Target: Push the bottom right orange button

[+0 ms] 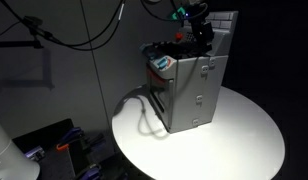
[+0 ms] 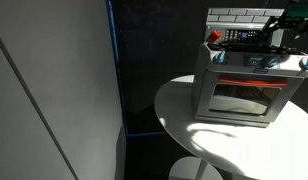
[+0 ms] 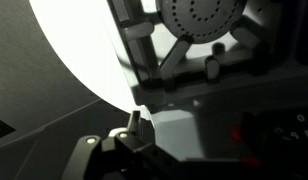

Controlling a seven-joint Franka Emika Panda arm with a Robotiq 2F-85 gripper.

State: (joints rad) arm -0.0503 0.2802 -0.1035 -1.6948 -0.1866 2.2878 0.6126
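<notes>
A grey toy stove with an oven door stands on the round white table in both exterior views (image 1: 190,92) (image 2: 242,92). Small blue knobs sit on its front panel at the left (image 2: 219,57) and at the right (image 2: 307,62). My gripper (image 1: 200,34) hangs just above the stove's top at its back right, and it also shows at the frame edge (image 2: 286,30). In the wrist view one finger (image 3: 134,124) shows near the middle, over the stove's grey side; the jaws are open and empty. Red-orange spots (image 3: 238,131) glow in the dark to the right.
The white table (image 1: 244,140) extends in front of the stove. A tiled backboard (image 2: 239,15) rises behind the stove top. A burner disc (image 3: 197,18) shows in the wrist view. Cables hang at the back (image 1: 94,40). A dark wall panel (image 2: 54,90) stands beside the table.
</notes>
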